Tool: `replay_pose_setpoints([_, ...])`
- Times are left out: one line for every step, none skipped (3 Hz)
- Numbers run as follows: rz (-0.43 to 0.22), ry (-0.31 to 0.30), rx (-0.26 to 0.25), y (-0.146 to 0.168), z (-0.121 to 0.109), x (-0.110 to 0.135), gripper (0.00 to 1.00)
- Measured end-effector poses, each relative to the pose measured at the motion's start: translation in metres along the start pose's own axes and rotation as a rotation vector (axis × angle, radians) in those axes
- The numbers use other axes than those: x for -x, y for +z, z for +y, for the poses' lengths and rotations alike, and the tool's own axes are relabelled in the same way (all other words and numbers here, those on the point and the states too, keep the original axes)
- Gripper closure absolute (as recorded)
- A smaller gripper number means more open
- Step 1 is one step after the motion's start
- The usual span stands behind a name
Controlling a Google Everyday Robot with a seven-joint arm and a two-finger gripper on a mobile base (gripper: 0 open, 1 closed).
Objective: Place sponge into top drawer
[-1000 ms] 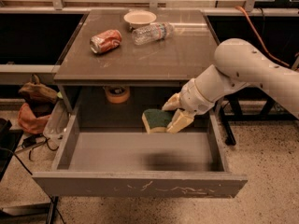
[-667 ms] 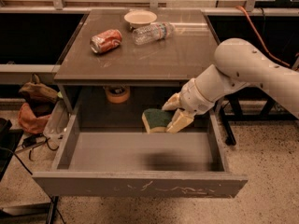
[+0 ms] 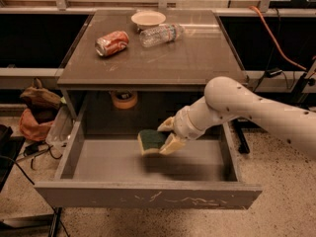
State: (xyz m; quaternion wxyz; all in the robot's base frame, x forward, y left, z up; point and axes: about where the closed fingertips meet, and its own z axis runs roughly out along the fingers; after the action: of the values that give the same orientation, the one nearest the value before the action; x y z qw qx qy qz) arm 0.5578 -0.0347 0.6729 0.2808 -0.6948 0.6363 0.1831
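The gripper point(image 3: 164, 138) is clamped on the sponge point(image 3: 150, 140), holding it above the grey floor of the open top drawer point(image 3: 148, 197), toward the middle rear. The front panel is scratched and chipped. The brown tabletop point(image 3: 177, 60) carries a crushed can point(image 3: 112, 42), a plastic bottle point(image 3: 161, 34) and a bowl point(image 3: 148, 19). The room floor point(image 3: 281, 167) is speckled.

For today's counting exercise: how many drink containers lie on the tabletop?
2: a can at left, a plastic bottle beside the bowl. The gripper holds the sponge over the top drawer.
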Motion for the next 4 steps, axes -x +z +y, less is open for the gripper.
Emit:
replay_pose_setpoints([0.021, 0.018, -0.032, 0.039, -0.009, -0.015, 1.0])
replay_pose_setpoints([0.067, 0.023, -0.03, 0.063, -0.013, -0.025, 1.0])
replay_pose_setpoints([0.069, 0.022, -0.03, 0.064, -0.014, -0.024, 1.0])
replay_pose_setpoints([0.069, 0.022, -0.03, 0.064, -0.014, -0.024, 0.82])
